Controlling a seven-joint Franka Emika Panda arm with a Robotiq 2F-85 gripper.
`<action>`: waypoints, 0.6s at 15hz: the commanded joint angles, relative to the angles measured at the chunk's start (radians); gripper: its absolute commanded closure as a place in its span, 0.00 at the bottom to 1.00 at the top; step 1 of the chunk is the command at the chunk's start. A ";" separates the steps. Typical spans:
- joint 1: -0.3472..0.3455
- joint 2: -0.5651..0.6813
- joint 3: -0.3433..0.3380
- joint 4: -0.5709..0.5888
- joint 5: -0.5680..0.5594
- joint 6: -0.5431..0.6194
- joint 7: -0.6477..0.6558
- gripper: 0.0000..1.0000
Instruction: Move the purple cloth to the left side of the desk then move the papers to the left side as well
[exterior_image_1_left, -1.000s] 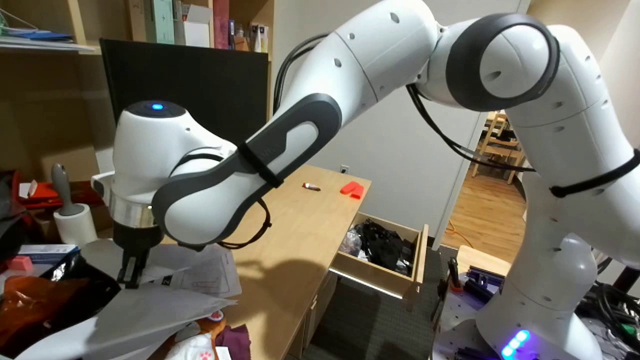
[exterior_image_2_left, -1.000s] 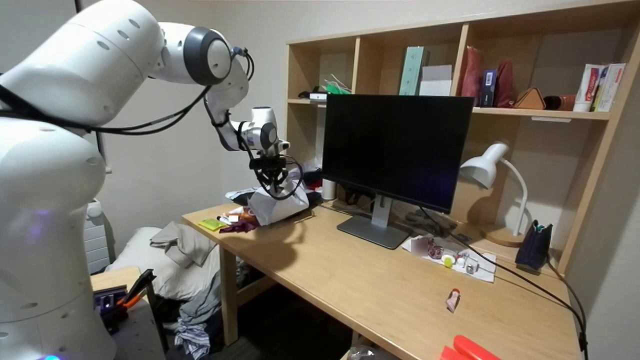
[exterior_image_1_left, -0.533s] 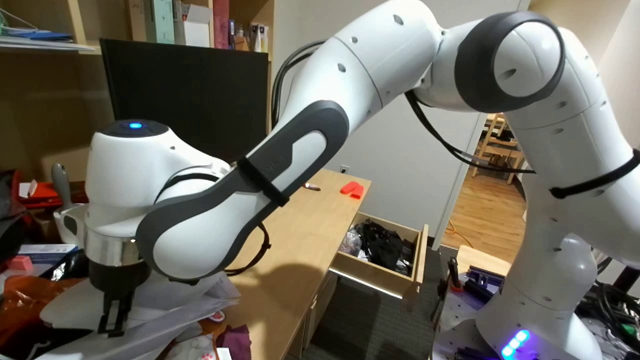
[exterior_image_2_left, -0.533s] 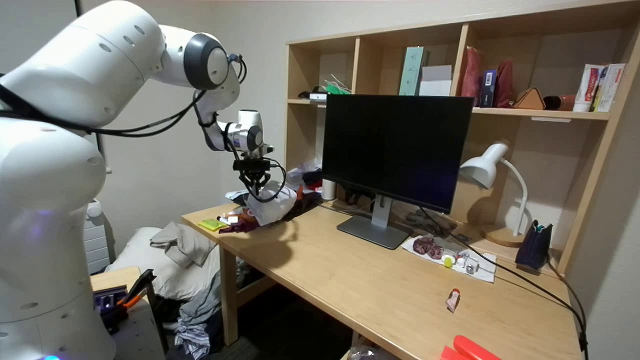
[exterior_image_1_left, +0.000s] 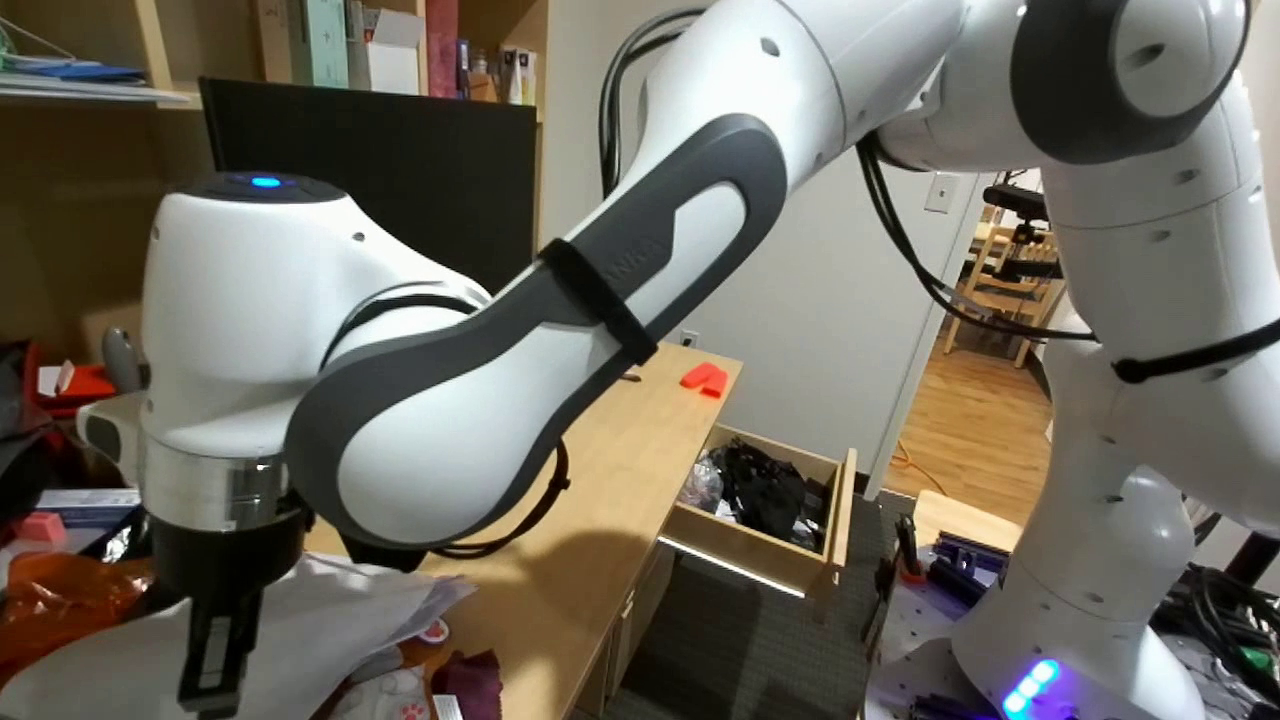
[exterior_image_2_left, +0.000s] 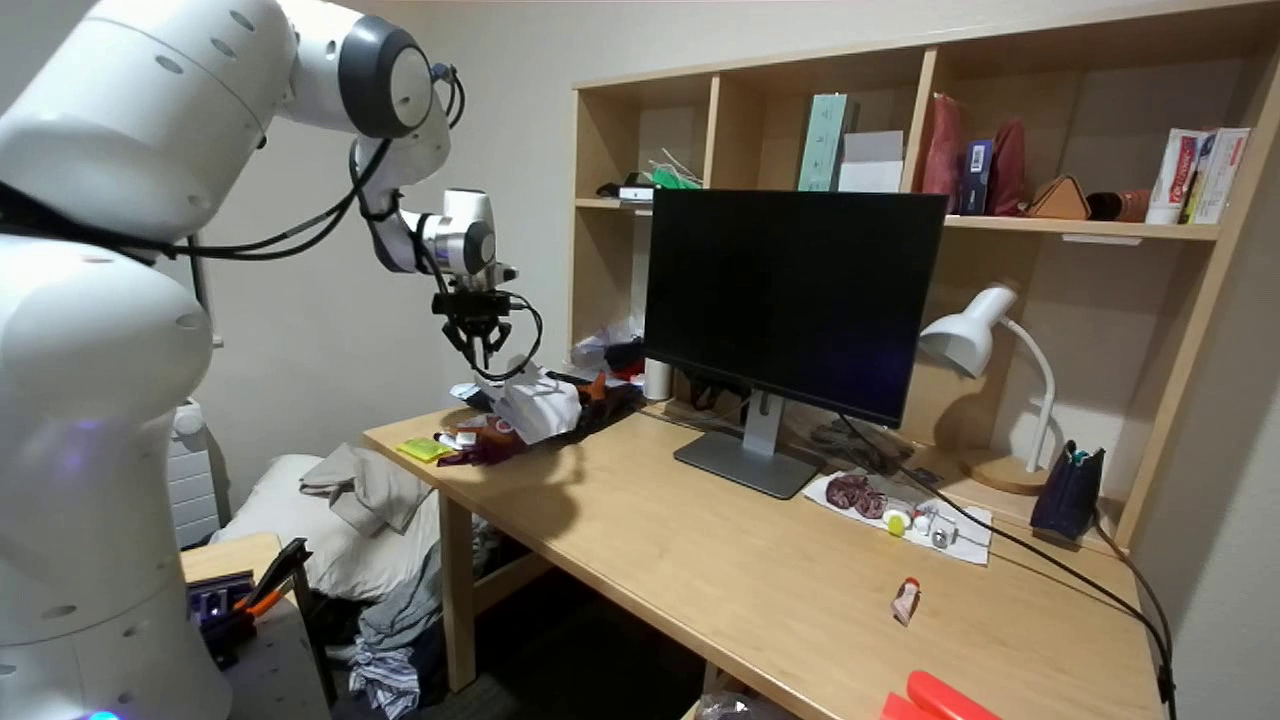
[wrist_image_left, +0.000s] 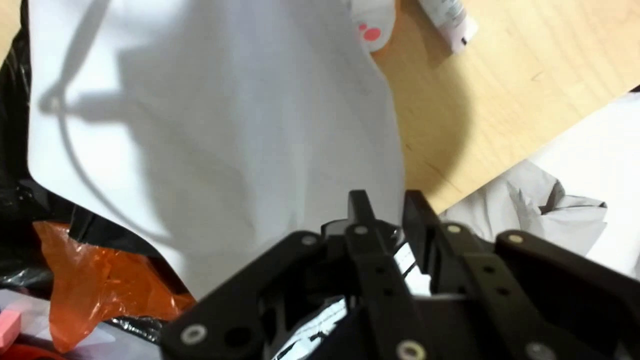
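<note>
Here is the black, two-fingered hand (wrist_image_left: 389, 201), its slim, straight fingers (wrist_image_left: 359, 206) standing close together, a narrow gap showing between the tips in the wrist view; across that gap runs the broad white sheet of paper (wrist_image_left: 290, 125), smooth and softly bowed, one long edge raised off the pale, fine-grained wooden surface (wrist_image_left: 525, 75); whether the tips pinch the paper or only hang beside it, I cannot tell; in both exterior views the hand is right there by the sheet, over the cluttered end of the surface; along one side of the paper lies a glossy, wrinkled black plastic bag (wrist_image_left: 15, 210), and touching that a crinkled, shiny orange plastic wrapper (wrist_image_left: 100, 280); out past another edge pokes a rounded, white, paw-shaped piece with pink spots (wrist_image_left: 372, 20); and there lies the dark purple cloth (exterior_image_1_left: 472, 685), limp and rumpled, near the paper at that same end, a flat, bright yellow packet (exterior_image_2_left: 425, 449) just beside it in an exterior view.
</note>
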 joint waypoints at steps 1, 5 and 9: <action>-0.030 -0.082 0.010 -0.118 0.030 -0.036 0.019 0.44; -0.010 -0.146 -0.075 -0.239 -0.075 0.033 0.105 0.18; 0.033 -0.191 -0.190 -0.349 -0.304 0.121 0.231 0.00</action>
